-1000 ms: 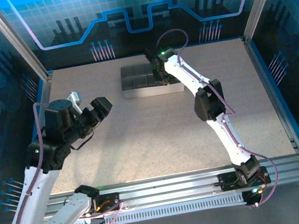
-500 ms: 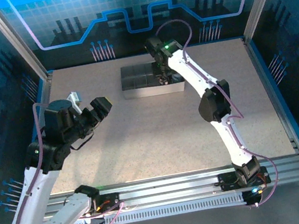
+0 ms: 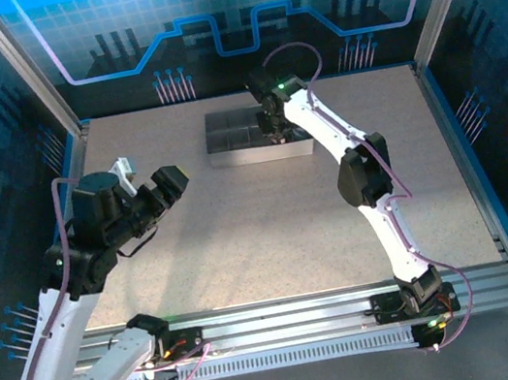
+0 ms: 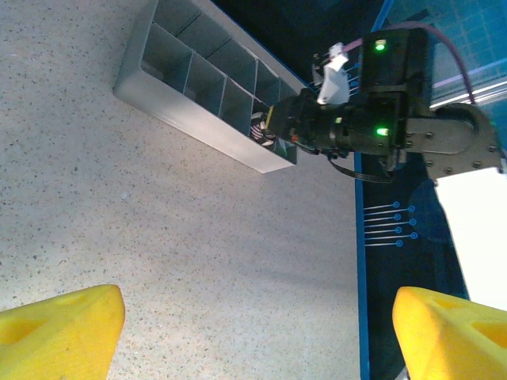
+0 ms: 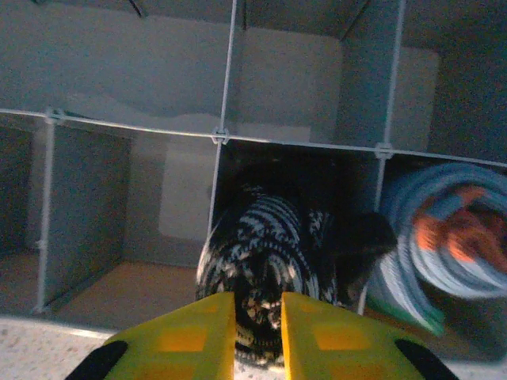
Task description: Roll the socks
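Observation:
The black-and-white striped sock point(image 5: 261, 245) lies rolled in a near compartment of the grey tray point(image 5: 230, 134). My right gripper point(image 5: 258, 305) reaches into that compartment, its yellow fingers drawn close together with sock fabric pinched between them. The grey-blue sock point(image 5: 451, 237), with orange and green showing, sits rolled in the compartment just to the right. From above, the right gripper point(image 3: 273, 132) is over the tray's point(image 3: 236, 144) right end. My left gripper point(image 3: 148, 172) hovers open over the table's left side, nothing between its yellow fingers point(image 4: 55, 332). It looks toward the tray point(image 4: 190, 103).
The tray's other compartments look bare. The speckled tabletop point(image 3: 270, 226) spreads between the two arms. A metal rail point(image 3: 305, 314) runs along the near edge, and blue walls close in the back and sides.
The right wrist lifted a little over the tray's right end, with its fingers closing on the striped sock. The left arm shifted only slightly.

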Tool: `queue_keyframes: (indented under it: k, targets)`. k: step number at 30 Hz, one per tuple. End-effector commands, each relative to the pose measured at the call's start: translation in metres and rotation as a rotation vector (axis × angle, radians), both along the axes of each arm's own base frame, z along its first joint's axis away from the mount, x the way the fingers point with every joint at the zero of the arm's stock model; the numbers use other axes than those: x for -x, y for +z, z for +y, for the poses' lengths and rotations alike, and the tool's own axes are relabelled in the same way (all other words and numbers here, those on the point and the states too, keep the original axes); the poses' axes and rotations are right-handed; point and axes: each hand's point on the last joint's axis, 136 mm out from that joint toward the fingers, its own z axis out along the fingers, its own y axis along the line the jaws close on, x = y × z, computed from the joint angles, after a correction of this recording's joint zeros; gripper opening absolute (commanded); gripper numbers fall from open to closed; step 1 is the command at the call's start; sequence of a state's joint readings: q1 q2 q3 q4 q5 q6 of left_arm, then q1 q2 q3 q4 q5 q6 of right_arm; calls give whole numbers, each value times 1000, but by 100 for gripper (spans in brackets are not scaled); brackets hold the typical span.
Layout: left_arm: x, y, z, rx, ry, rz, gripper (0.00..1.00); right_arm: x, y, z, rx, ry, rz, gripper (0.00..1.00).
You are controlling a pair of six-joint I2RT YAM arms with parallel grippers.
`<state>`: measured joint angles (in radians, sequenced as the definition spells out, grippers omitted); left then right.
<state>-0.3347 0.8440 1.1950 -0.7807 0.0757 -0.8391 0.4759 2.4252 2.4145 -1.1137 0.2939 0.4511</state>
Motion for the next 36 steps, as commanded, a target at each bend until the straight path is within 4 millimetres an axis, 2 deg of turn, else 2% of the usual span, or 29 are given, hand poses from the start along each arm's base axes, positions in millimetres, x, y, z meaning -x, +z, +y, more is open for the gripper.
queue_keyframes:
  k: [1,4,6,9,11,13,16,18,19,20,21,23,25,27,31,32,33,36]
  targets:
    - [6,5,1,20,0,-6,88,1,-32,-4,-1,-12,74,19]
    - [8,5,3,13,4,-4,88,4,-30,-6,1,-13,77,20]
    - [9,5,3,13,5,-4,88,3,-19,-6,-11,-9,53,20]
    - [9,7,4,9,6,-9,88,-1,21,-5,-38,-3,-29,25]
    - [8,11,5,-1,8,-19,89,-2,56,-4,-62,0,-103,31]
    - [7,14,6,-14,7,-25,90,1,93,-8,-76,0,-178,36]
    - [7,20,8,-31,10,-32,92,15,137,-17,-81,-4,-278,45]
    - [8,23,12,-42,24,-33,95,30,159,-21,-77,7,-359,57]
    - [9,24,15,-51,40,-29,99,41,170,-23,-76,19,-407,65]
    - [9,23,18,-61,53,-22,99,52,180,-26,-73,24,-456,89]
    - [11,22,20,-72,60,-12,99,63,185,-31,-76,24,-491,100]
    - [13,18,27,-101,81,13,99,90,194,-47,-95,6,-555,100]
    - [14,9,33,-137,104,45,99,115,192,-70,-86,-42,-593,100]
    - [17,-6,49,-201,174,99,99,137,184,-95,-55,-101,-618,100]
    - [41,-47,125,-400,569,261,99,172,146,-148,83,-183,-651,100]
    - [42,-56,137,-472,605,253,99,178,134,-160,139,-182,-658,100]
    - [38,-64,141,-522,603,228,99,182,124,-169,193,-173,-660,100]
    - [6,-90,133,-658,477,32,99,191,86,-185,315,-103,-615,100]
